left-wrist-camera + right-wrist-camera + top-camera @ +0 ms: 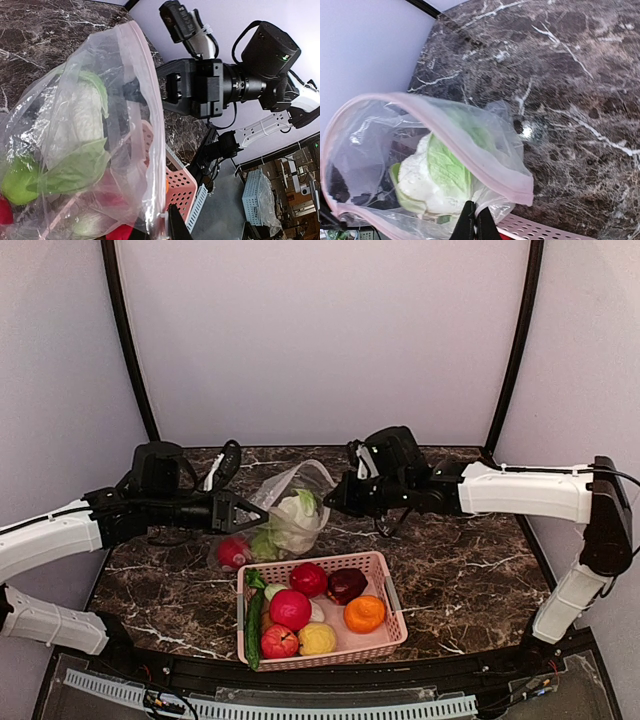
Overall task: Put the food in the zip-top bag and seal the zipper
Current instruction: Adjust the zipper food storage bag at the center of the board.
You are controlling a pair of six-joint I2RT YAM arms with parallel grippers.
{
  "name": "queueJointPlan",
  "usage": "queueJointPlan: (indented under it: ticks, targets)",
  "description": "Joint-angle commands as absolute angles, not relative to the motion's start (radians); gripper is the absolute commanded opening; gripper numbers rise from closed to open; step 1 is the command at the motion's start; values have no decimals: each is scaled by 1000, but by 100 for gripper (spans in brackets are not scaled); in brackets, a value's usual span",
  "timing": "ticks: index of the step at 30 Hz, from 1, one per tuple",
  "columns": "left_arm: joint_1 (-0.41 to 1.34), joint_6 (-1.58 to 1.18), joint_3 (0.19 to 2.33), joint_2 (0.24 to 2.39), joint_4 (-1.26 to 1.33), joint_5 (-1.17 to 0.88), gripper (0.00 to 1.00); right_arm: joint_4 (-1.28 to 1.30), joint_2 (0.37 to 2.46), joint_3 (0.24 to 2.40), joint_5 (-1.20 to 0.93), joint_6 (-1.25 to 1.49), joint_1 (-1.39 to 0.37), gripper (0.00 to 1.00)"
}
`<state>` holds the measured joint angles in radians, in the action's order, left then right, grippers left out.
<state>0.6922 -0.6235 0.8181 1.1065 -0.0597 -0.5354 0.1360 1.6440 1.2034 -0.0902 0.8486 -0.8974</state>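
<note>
Top external view first: the bag (303,478) is hung between the two grippers toward the back middle of the marble table (470,560). The pink basket (392,602) is parked just in front of it, front rim close to the table's near edge. Bare marble is seen to the right of the basket and under the right arm. Less room is seen on the left, where a red ball (233,552) lies at the bag's lower corner; inside the plastic or just beside it can't be told. The left gripper (254,512) is pressed together on the bag's left edge, and the right gripper (332,502) is set at the opposite edge.

Right wrist view adds what's missed from above: the fingers (468,227) are squeezed together on the plastic just below the zipper strip (470,145). The strip is bowed into an open loop, so the mouth is unsealed. A cabbage (440,175) is seen inside.

Left wrist view gives the other side: the strip is run down toward the dark finger (175,225), a green piece (17,185) is seen low in the bag, and the basket's corner is right behind the plastic.
</note>
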Motion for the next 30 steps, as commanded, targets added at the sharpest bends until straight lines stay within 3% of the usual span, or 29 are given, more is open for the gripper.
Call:
queueJointPlan:
  ticks: [1, 9, 25, 30]
  targets:
    - [658, -584, 869, 1049, -127, -504, 1, 137, 1602, 1328, -110, 807, -893, 0]
    - [605, -515, 956, 1009, -236, -458, 1, 200, 1576, 1438, -91, 748, -893, 0]
    - [601, -562, 879, 1025, -157, -602, 1, 226, 1557, 1318, -28, 788, -889, 0]
    - [602, -561, 868, 1013, -152, -616, 1, 233, 1528, 1305, -34, 777, -890, 13]
